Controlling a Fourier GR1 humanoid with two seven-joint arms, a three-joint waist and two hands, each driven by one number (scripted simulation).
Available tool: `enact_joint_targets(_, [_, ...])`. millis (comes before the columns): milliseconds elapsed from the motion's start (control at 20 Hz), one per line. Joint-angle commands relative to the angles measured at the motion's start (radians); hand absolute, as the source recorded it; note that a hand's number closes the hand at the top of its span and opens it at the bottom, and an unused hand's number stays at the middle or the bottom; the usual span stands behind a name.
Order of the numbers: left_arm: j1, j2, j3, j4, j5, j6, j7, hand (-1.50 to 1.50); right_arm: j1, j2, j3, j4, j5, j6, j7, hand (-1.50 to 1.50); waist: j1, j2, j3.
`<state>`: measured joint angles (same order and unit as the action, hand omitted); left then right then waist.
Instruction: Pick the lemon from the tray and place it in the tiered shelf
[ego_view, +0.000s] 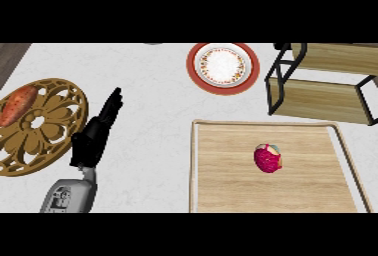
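A pale, lightly mottled white counter (148, 100) fills the head view, with a strip of darker brown surface at the upper left corner. On the right lies a rectangular light-wood tray (221, 190) with a raised pale rim, its grain running across. Near the middle of the tray's width sits a small rounded magenta-red fruit (268, 158) with a pale patch at its top; it does not look like a lemon, and it is the only thing on the tray. Beyond the tray, at the upper right, stands a tiered shelf (325, 95) of black metal frame and two light wooden boards, one above the other, apart from the tray's far rim. To the left of the shelf rests a round plate (222, 67) with a red-orange rim and a white centre ringed by small speckled dots. At the left edge of the counter lies a round golden-brown wooden trivet (40, 127) with carved flower-like openwork, and on its upper left part lies an elongated orange-red sweet potato (18, 105). The left robot hand (96, 132), black on a grey forearm, shows between the trivet and the tray, its fingers straight and pointing up and away, holding nothing and touching neither. It is well apart from the fruit. The right robot hand does not show.
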<state>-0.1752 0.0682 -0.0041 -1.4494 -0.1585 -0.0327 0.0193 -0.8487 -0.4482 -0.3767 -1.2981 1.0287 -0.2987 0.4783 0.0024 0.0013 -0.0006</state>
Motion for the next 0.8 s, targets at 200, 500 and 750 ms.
enact_joint_targets(200, [0.001, 0.004, 0.004, 0.035, -0.006, -0.005, -0.006, 0.0, 0.056, -0.032, -0.018, -0.03, 0.031, -0.025, 0.106, -1.5, -0.001, -0.002, 0.0])
enact_joint_targets(500, [-0.015, -0.003, -0.001, -0.022, -0.005, 0.003, 0.035, 0.0, 0.054, -0.018, -0.084, -0.036, -0.151, -0.063, 0.036, -1.5, 0.002, -0.002, 0.001])
enact_joint_targets(750, [0.018, -0.008, -0.011, -0.015, -0.015, 0.004, 0.017, 0.0, 0.088, -0.032, -0.088, -0.149, -0.259, 0.022, 0.058, -1.5, -0.004, -0.003, 0.001])
